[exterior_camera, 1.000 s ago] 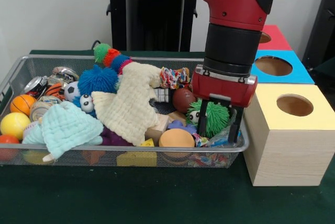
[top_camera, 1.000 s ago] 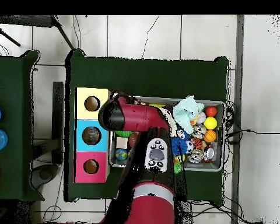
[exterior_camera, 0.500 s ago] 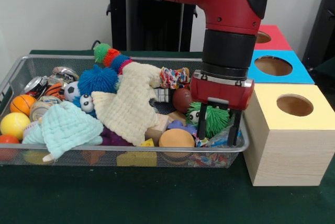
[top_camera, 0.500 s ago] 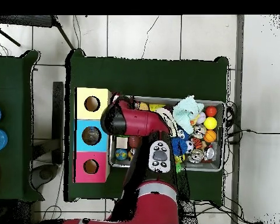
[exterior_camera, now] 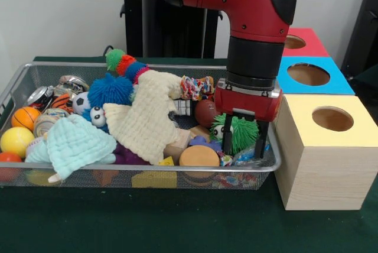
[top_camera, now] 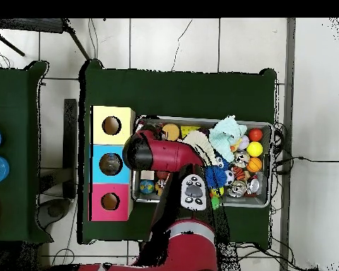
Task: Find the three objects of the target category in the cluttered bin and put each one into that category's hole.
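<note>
The gripper (exterior_camera: 243, 142) hangs inside the right end of the wire bin (exterior_camera: 18, 84), its two dark fingers (exterior_camera: 228, 140) spread wide in front of a spiky green ball (exterior_camera: 241, 131) with googly eyes. Whether the fingers touch the ball cannot be told. The right finger stands close to the bin's right rim, with little room between it and the mesh wall. Just beyond that rim sits a pale wooden box with a yellow top (exterior_camera: 328, 124) and a round hole; a blue-topped box (exterior_camera: 312, 76) and a red-topped box (exterior_camera: 305, 42) line up behind it, each with a hole of its own.

The bin is crowded. A cream knitted cloth (exterior_camera: 149, 118) drapes over the middle, and a pale green waffle-weave cloth (exterior_camera: 74, 144) lies to its left near the front wall. A fuzzy blue ball (exterior_camera: 110, 90) sits behind them. Smooth balls gather at the left end: a yellow one (exterior_camera: 16, 141) and an orange basketball-patterned one (exterior_camera: 25, 117). A brown football-shaped toy (exterior_camera: 207, 112) lies just left of the green ball, and a round orange disc (exterior_camera: 199, 156) rests at the front wall.

From above, the red arm (top_camera: 169, 152) covers the bin's box-side end (top_camera: 140, 194). The green table cloth (exterior_camera: 147, 220) in front of the bin lies open.
</note>
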`<state>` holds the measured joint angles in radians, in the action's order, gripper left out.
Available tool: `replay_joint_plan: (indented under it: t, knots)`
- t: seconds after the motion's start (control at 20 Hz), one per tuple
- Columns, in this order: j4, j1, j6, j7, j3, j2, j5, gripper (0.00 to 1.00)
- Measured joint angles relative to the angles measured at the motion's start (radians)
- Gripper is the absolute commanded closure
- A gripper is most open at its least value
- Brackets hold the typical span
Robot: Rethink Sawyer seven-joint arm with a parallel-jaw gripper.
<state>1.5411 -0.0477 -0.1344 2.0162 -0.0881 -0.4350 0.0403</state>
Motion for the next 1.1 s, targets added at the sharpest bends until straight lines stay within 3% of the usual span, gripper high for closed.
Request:
replay_joint_plan:
  t: [1.0,1.05,1.1]
  knots:
    - [0.045,-0.056,0.0,0.0,0.089,0.009,0.0,0.0]
    - [0.045,-0.056,0.0,0.0,0.089,0.01,0.0,1.0]
    - [0.045,-0.056,0.0,0.0,0.089,0.01,0.0,1.0]
